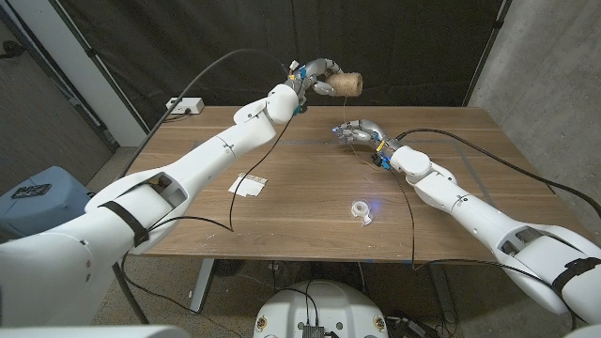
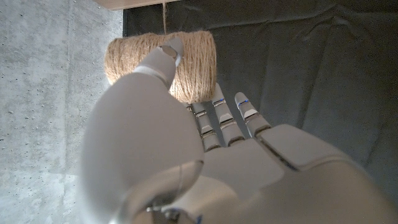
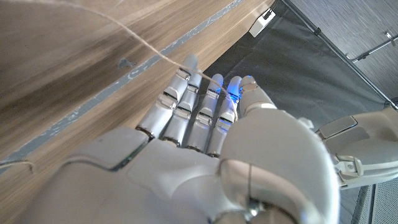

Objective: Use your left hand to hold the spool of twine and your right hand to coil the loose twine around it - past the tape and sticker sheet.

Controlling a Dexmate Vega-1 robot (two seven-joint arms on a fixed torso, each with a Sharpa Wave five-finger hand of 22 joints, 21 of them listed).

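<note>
My left hand (image 1: 315, 75) holds the spool of twine (image 1: 348, 84) on its side in the air, above the table's far edge. In the left wrist view the thumb (image 2: 166, 55) presses on the tan spool (image 2: 196, 65), and the other fingers reach behind it. A thin strand (image 1: 347, 108) drops from the spool to my right hand (image 1: 358, 132), which hovers just above the table below it. In the right wrist view the strand (image 3: 140, 42) runs to the fingertips (image 3: 188, 62), which lie close together and appear to pinch it.
A clear tape roll (image 1: 362, 210) lies near the table's front middle. The white sticker sheet (image 1: 248, 185) lies left of centre. A small white box (image 1: 186, 106) with a cable sits at the far left corner. A black curtain hangs behind the wooden table (image 1: 451, 188).
</note>
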